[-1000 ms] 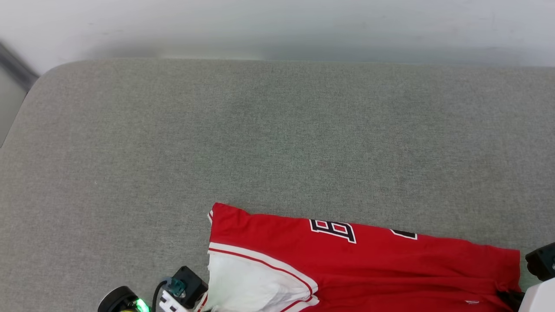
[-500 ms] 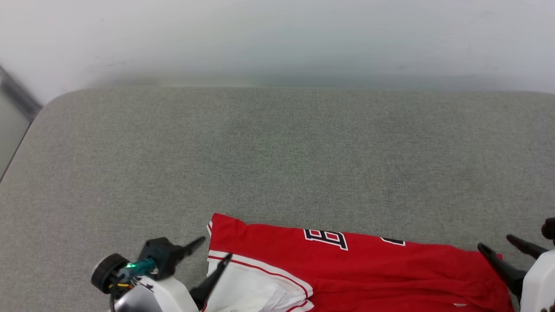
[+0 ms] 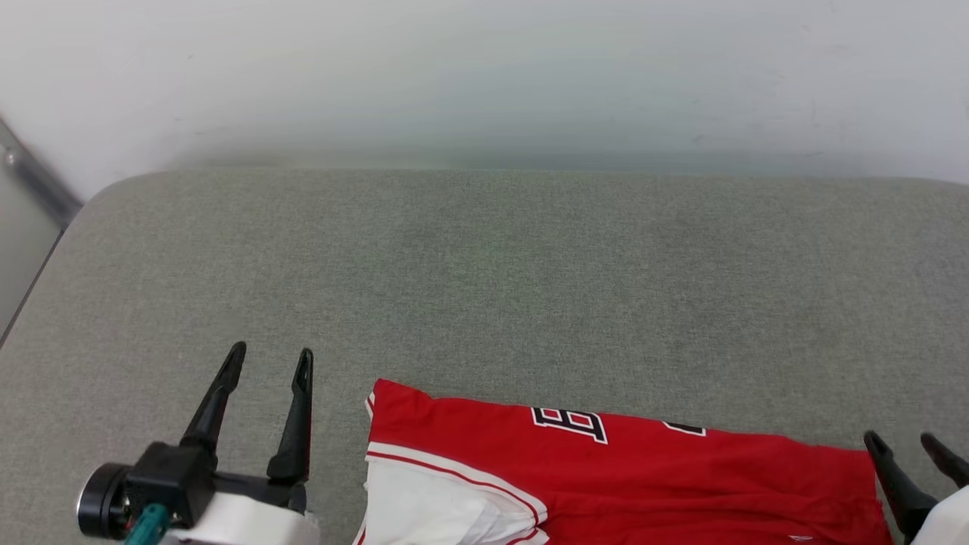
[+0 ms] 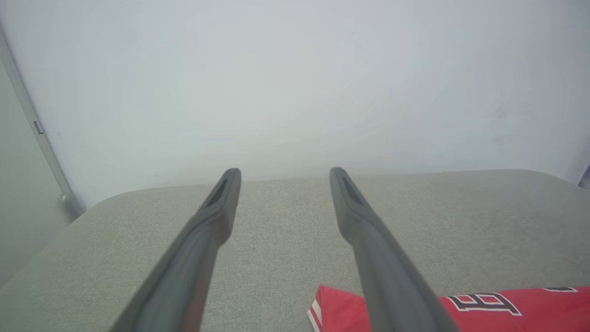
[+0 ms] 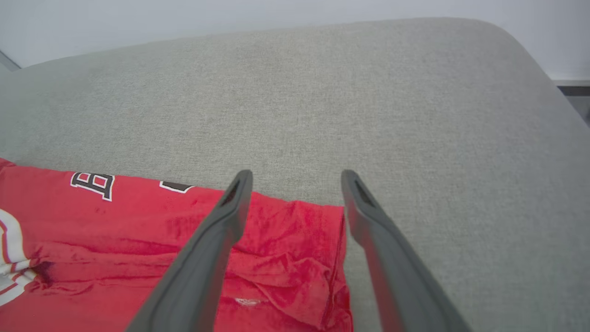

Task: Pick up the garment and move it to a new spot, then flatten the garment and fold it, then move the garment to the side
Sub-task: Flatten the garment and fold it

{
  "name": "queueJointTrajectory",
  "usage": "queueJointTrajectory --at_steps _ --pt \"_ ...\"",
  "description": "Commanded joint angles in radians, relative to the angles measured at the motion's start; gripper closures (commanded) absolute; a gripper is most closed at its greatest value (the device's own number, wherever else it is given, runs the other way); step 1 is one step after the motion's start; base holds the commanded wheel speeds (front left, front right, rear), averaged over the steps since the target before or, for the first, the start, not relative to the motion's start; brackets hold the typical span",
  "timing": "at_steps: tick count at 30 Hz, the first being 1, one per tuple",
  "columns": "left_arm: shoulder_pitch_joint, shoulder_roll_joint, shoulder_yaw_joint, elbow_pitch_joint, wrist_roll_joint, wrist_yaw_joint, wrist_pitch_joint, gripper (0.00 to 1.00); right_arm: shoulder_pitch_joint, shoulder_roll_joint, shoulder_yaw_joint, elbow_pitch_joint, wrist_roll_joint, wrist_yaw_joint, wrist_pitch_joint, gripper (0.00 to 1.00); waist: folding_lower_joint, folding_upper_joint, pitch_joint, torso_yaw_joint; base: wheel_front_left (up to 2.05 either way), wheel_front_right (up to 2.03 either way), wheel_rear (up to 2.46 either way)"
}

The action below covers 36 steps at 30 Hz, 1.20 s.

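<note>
The garment (image 3: 651, 473), a red T-shirt with a white sleeve and lettering, lies folded along the near edge of the grey cushion (image 3: 484, 288). The left wrist view catches its corner (image 4: 341, 306), and its wrinkled right end (image 5: 286, 258) shows in the right wrist view. My left gripper (image 3: 269, 359) stands open just left of the shirt, holding nothing. My right gripper (image 3: 904, 440) is open above the shirt's right edge, its fingers apart and clear of the cloth. Both pairs of fingers (image 4: 216, 216) (image 5: 235, 203) show a wide gap.
A pale wall (image 3: 484, 76) rises behind the cushion. A grey metal strip (image 3: 34, 182) runs along the far left corner. The cushion's rounded right corner (image 5: 521, 50) drops off to a dark floor edge.
Both grippers opened and let go of the shirt, then lifted away, the left one moving leftward off the sleeve. The head camera tilted up, so the scene sits lower.
</note>
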Motion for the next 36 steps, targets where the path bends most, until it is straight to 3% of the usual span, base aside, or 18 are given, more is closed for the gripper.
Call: queueJointTrajectory --at_steps 1,9,16,27,36 --pt "0.049 -0.03 0.032 -0.013 0.052 -0.008 -0.005 0.0 0.026 0.029 -0.019 -0.006 -0.01 0.0 0.022 0.0 0.0 -0.0001 0.002 0.001 0.0 0.0 0.0" --pt "0.121 -0.136 0.104 -0.049 0.264 -0.104 -0.005 0.0 0.061 0.141 -0.138 0.008 -0.071 0.0 0.191 0.0 0.0 -0.0001 0.017 0.017 0.0 0.0 0.0" --pt "0.118 -0.192 0.138 -0.04 0.323 -0.181 -0.006 0.0 0.033 0.2 -0.221 0.027 -0.109 0.0 0.311 0.0 0.0 -0.0001 0.048 0.04 0.0 0.0 0.0" --pt "0.069 -0.247 0.189 -0.033 0.368 -0.263 -0.005 0.0 -0.017 0.208 -0.251 0.18 -0.114 0.0 0.335 0.0 0.0 -0.0001 0.114 0.086 0.0 0.0 0.0" --pt "0.065 -0.272 0.215 -0.028 0.387 -0.291 -0.006 0.0 -0.02 0.241 -0.161 0.318 -0.052 0.004 0.366 0.0 0.0 -0.0001 0.127 0.106 0.0 0.0 0.0"
